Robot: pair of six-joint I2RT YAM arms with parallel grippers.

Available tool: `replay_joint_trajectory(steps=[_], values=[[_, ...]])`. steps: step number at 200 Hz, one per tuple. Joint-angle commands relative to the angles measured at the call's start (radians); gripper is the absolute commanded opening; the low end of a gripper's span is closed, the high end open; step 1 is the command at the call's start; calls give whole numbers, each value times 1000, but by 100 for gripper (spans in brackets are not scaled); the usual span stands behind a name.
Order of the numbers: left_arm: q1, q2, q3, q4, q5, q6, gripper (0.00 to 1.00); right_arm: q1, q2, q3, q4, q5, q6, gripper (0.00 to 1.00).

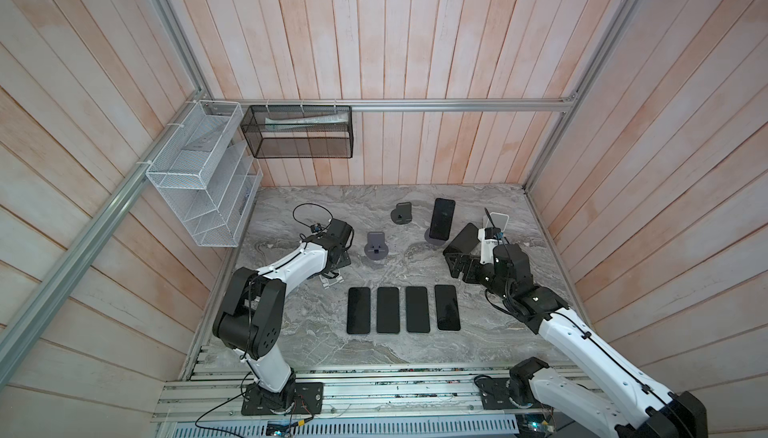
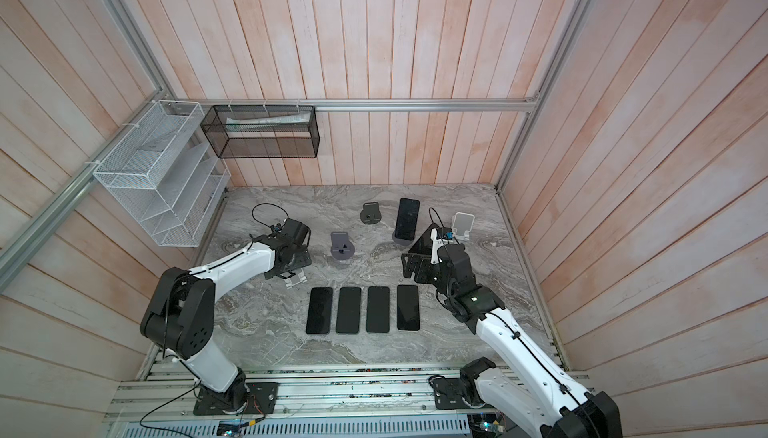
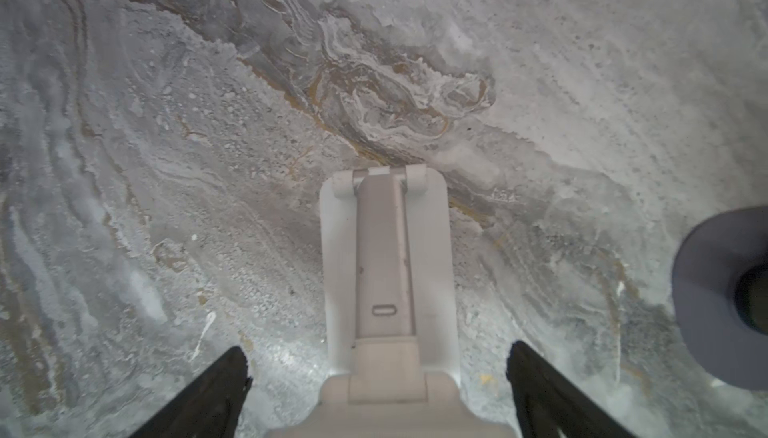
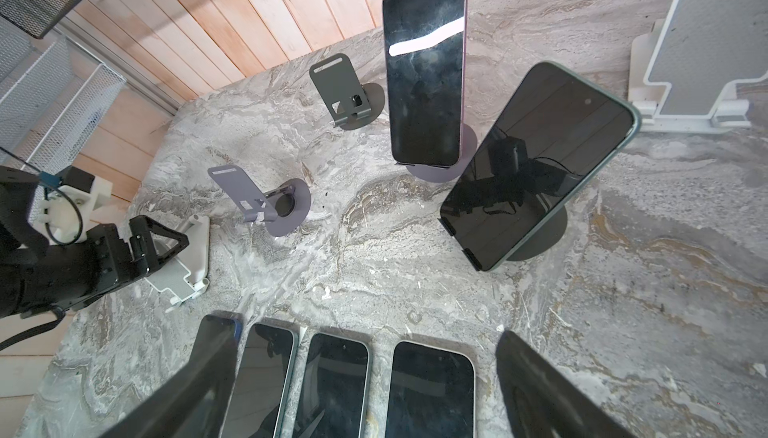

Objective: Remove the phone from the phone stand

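Observation:
Two phones stand on stands at the back right. An upright phone (image 1: 441, 218) (image 4: 424, 70) rests on a grey round-based stand (image 4: 467, 145). A tilted phone (image 1: 464, 237) (image 4: 536, 166) leans on a dark stand (image 4: 548, 228). My right gripper (image 1: 453, 265) (image 4: 363, 332) is open just in front of the tilted phone and holds nothing. My left gripper (image 1: 334, 267) (image 3: 378, 355) is open at the left, its fingers on either side of a white folding stand (image 3: 386, 257) that carries no phone.
Several phones (image 1: 403, 309) lie flat in a row at the table's middle front. Two empty grey stands (image 1: 376, 244) (image 1: 401, 213) and a white stand (image 1: 496, 222) sit at the back. A white wire rack (image 1: 199, 174) and a black mesh basket (image 1: 297, 132) hang on the walls.

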State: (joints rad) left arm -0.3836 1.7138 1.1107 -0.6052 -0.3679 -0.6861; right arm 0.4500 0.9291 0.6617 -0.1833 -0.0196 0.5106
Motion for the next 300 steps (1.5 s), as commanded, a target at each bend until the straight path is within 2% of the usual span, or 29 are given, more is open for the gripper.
replay_joint_trajectory(steps=[1,34,56,98,146,162,173,193,204,217,252,273,290,300], values=[[2,12,7,84,26,49,91,-4,-8,1,-22,14,-18,98],[2,-28,-29,146,22,110,75,-4,-9,3,-21,21,-14,96],[2,-53,-44,148,18,130,69,-4,-6,3,-14,27,-11,96],[2,-70,-73,152,35,152,62,-4,2,17,-10,26,-14,96],[3,-123,-65,194,90,202,60,-4,-18,12,-16,34,-3,95],[3,-109,-38,158,87,196,67,-4,-26,8,-19,32,2,95],[3,-101,-32,139,84,183,79,-4,-30,6,-21,32,2,95],[3,-102,-36,124,76,158,94,-4,-37,1,-25,40,3,95],[3,-98,-19,80,57,104,99,-4,-38,-1,-22,43,2,96],[-2,-94,8,8,36,-6,99,-5,-37,-1,-19,43,-4,96],[-91,-77,63,-223,-33,-460,100,-4,-22,-13,5,29,-18,97],[-144,-36,126,-358,-37,-659,100,-5,-7,-15,14,13,-28,98],[-153,9,170,-413,-32,-717,100,-5,-7,-18,9,9,-40,98],[-151,33,183,-411,-43,-702,100,-5,-11,-20,3,11,-48,98]])
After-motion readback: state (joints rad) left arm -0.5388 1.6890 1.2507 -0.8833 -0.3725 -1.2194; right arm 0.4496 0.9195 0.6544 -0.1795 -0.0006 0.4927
